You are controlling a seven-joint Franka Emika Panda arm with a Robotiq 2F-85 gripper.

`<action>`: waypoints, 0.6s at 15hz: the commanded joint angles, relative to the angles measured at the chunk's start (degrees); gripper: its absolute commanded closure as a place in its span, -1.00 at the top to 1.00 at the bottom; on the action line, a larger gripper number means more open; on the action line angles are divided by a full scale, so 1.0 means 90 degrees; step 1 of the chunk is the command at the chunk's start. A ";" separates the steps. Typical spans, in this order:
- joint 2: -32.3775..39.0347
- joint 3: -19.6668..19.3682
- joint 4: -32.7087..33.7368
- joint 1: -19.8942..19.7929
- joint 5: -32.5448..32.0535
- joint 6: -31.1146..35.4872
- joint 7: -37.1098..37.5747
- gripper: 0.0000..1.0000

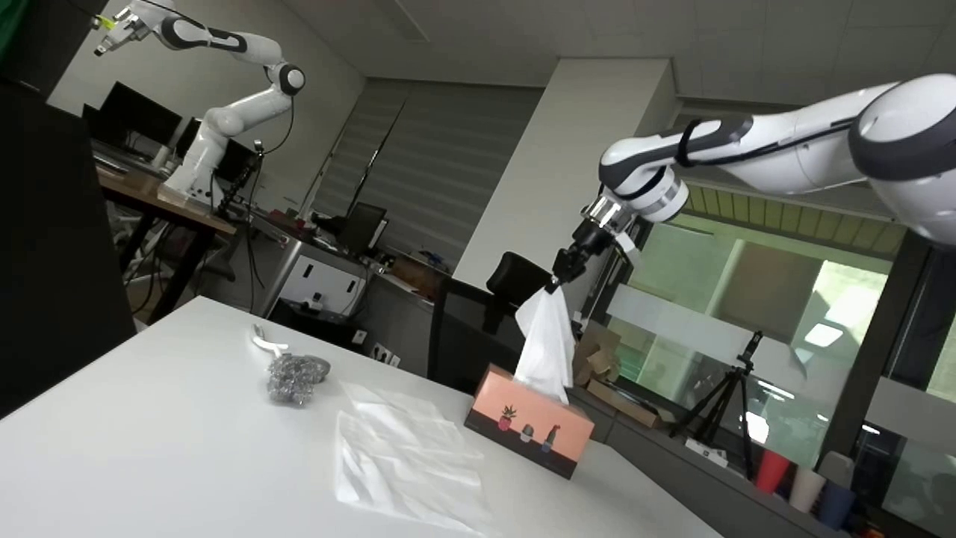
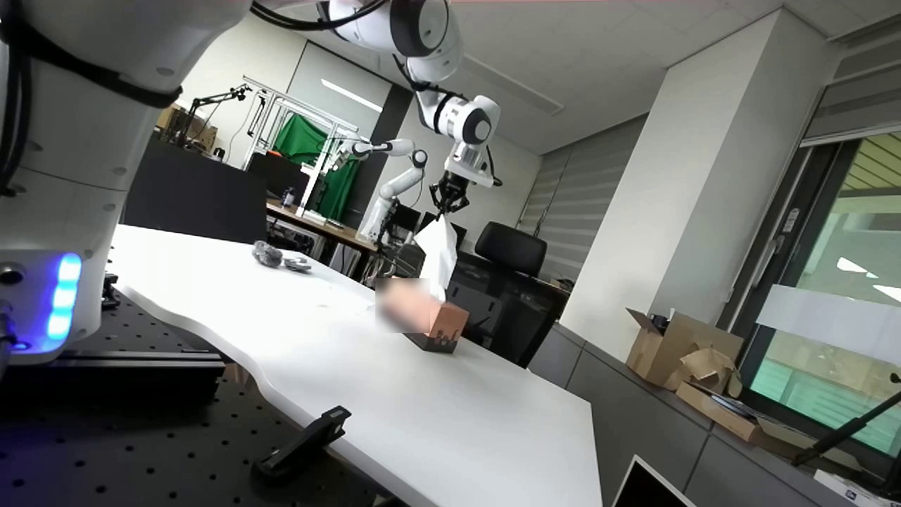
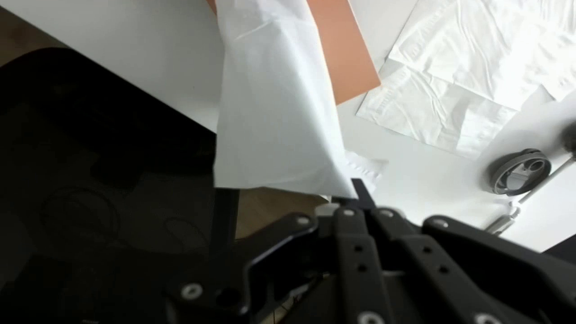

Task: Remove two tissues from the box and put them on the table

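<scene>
Claw clenched on white tissue, tissue hanging below it, lower end at top of tissue box

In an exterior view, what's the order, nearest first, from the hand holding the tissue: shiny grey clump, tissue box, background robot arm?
1. Tissue box: below the hand.
2. Shiny grey clump: on the table, picture left.
3. Background robot arm: beyond the table, upper left.

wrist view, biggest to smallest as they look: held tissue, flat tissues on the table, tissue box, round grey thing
1. Held tissue and flat tissues: too alike to rank, the held one being nearer the camera
2. Tissue box, partly covered and cut off
3. Round grey thing
</scene>
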 commanded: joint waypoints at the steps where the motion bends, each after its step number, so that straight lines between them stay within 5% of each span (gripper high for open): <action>1: -0.1272 -0.0140 -0.1431 0.0315 -0.0388 0.0167 0.0253 -1.00; 9: -0.2909 0.0467 -0.3867 0.0772 -0.0458 0.0027 -0.0022 -1.00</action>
